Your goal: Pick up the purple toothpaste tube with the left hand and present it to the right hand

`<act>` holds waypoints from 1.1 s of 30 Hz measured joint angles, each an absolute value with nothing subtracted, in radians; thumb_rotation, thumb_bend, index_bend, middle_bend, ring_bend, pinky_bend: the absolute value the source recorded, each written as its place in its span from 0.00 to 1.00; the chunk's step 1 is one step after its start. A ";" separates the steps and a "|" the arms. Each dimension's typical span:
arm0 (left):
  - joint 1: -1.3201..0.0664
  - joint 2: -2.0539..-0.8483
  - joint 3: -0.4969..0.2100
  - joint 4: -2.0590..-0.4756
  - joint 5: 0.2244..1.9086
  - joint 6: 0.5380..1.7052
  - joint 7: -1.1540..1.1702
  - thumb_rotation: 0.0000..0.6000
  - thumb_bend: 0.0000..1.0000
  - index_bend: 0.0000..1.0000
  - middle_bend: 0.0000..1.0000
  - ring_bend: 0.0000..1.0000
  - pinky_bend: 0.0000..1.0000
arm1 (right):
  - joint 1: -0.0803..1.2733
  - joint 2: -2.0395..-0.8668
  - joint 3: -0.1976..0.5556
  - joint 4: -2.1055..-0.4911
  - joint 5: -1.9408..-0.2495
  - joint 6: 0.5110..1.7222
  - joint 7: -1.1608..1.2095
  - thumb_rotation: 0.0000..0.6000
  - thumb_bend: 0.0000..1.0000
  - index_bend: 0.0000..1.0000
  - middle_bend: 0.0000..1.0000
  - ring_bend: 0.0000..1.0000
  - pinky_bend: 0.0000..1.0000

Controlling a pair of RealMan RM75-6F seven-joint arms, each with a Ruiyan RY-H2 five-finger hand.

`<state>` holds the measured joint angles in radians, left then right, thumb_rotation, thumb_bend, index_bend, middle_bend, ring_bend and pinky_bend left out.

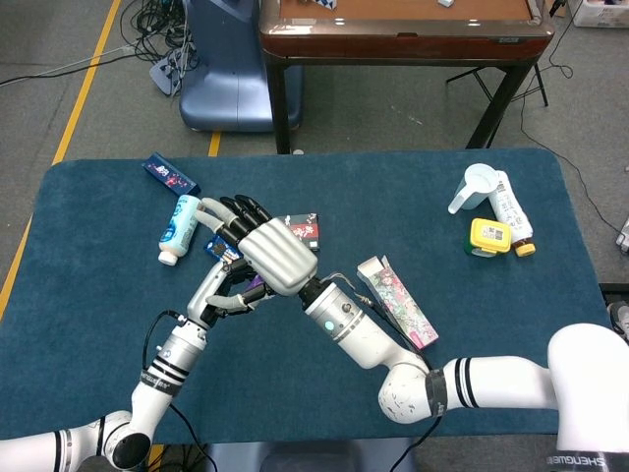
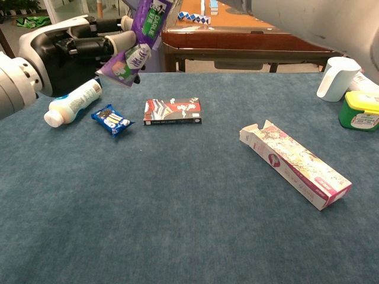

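Fingers (image 1: pixel 228 295) of the left hand (image 1: pixel 224 288) are curling around the purple toothpaste tube (image 1: pixel 257 283), of which I am seeing only a sliver in the head view. The right hand (image 1: pixel 270 254) is hovering directly above, palm down, dark fingertips spread toward the bottle; whether it is touching the tube I cannot tell, and I am reading it as holding nothing. My judgement: I am keeping the left grip firm until the right fingers wrap the free end. Both hands are working above the table's (image 1: pixel 98 324) left half, with the near edge well apart.

From the chest view, the left hand (image 2: pixel 77 50) is gripping the purple toothpaste tube (image 2: pixel 137 47) near its lower end, the tube tilted upward and lifted off the cloth. White bottle (image 2: pixel 72 102), blue snack packet (image 2: pixel 111 120) and red card box (image 2: pixel 172 110) are lying beneath the handover. Open cloth is lying between these and the long carton (image 2: pixel 294 161), so I am judging it safer to lower there.
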<state>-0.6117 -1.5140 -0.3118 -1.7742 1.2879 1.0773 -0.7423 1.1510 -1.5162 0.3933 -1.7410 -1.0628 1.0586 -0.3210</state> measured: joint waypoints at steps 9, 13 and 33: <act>-0.609 -1.508 -0.300 -1.774 1.302 1.073 -0.732 1.00 0.46 0.59 0.71 0.48 0.48 | 1.141 -1.492 0.406 -1.767 -1.075 1.063 -0.318 0.21 0.10 0.00 0.00 0.00 0.00; -0.609 -1.502 -0.290 -1.758 1.320 1.073 -0.716 1.00 0.46 0.59 0.71 0.48 0.48 | 1.125 -1.460 0.411 -1.792 -1.075 1.066 -0.313 0.21 0.10 0.00 0.00 0.00 0.00; -0.623 -1.527 -0.128 -1.352 1.553 1.129 -0.350 1.00 0.46 0.55 0.66 0.45 0.48 | 0.900 -1.140 0.323 -1.928 -1.157 1.071 -0.210 0.21 0.10 0.00 0.00 0.00 0.00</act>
